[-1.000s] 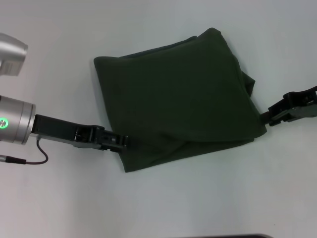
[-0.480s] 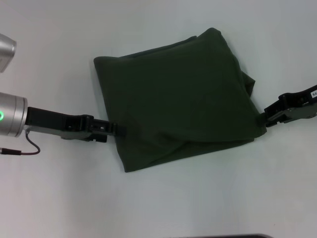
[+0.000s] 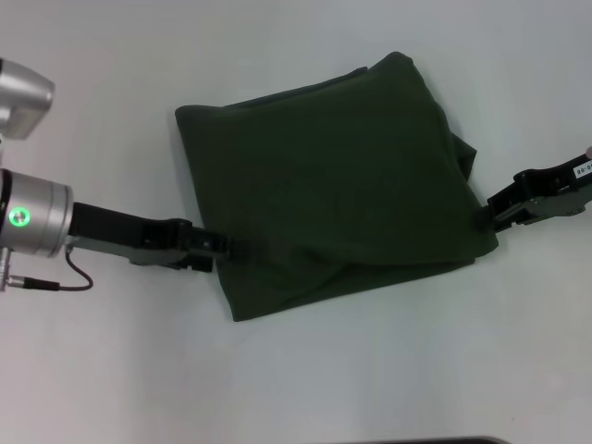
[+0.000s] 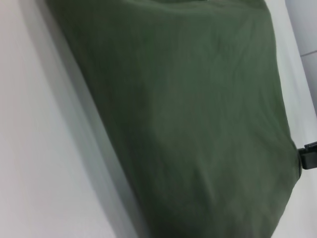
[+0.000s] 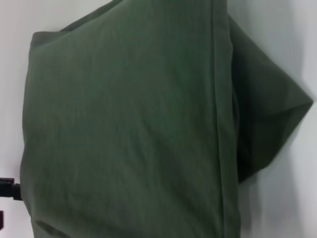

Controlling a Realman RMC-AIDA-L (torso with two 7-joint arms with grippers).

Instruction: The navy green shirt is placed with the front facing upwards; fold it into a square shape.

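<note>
The navy green shirt [image 3: 333, 180] lies folded into a rough square on the white table, plain dark green side up, with no lettering or label showing. A lower layer sticks out along its near edge and at its right corner. My left gripper [image 3: 222, 249] lies low at the shirt's near left edge, touching the cloth. My right gripper [image 3: 493, 212] is at the shirt's right edge, against the cloth. The shirt fills the left wrist view [image 4: 188, 114], where the right gripper [image 4: 309, 154] shows at its far edge. It also fills the right wrist view [image 5: 129, 129], where the left gripper [image 5: 7, 190] shows.
The white table [image 3: 305, 379] spreads bare around the shirt on all sides. A thin cable [image 3: 79, 282] hangs under my left arm. A dark edge [image 3: 416, 441] shows at the bottom of the head view.
My left gripper drew back to the left from the shirt's near edge, then came back to touch it, a little lower. My right gripper stayed at the right edge. The shirt stays put.
</note>
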